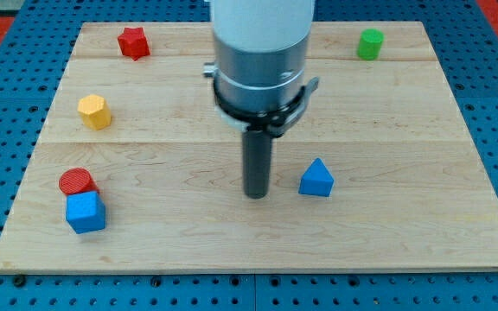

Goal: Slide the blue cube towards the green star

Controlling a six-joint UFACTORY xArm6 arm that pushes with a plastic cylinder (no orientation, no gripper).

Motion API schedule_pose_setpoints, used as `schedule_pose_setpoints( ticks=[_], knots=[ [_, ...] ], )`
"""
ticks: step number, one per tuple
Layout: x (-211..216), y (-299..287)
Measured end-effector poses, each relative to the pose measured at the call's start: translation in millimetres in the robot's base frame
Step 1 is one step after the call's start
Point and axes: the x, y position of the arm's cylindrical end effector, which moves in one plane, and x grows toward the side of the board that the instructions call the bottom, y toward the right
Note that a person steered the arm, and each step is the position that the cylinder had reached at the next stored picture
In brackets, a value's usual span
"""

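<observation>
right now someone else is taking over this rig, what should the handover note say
My tip is on the board near the middle, touching no block; the blue triangular block sits just to its right.
The blue cube is at the view's lower left, against the red cylinder.
No green star shows; the only green block is at the top right, shape unclear.
Done: no push yet. Left: reach the cube and slide it.

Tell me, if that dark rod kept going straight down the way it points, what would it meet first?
The wooden board itself: my tip points straight down and seems to rest on bare wood. The nearest block, the blue triangular one, sits apart to the view's right.
</observation>
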Motion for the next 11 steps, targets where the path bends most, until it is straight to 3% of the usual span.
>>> schedule_pose_setpoints(
  ticks=[1,2,3,6,8,10,11],
  knots=[
    [68.2,-61.7],
    [87.6,-192.8],
    [48.7,-230.4],
    [-9.6,-127.0],
    [25.7,-160.1],
    [12.3,14.0],
    [-23.0,7.2]
  ],
)
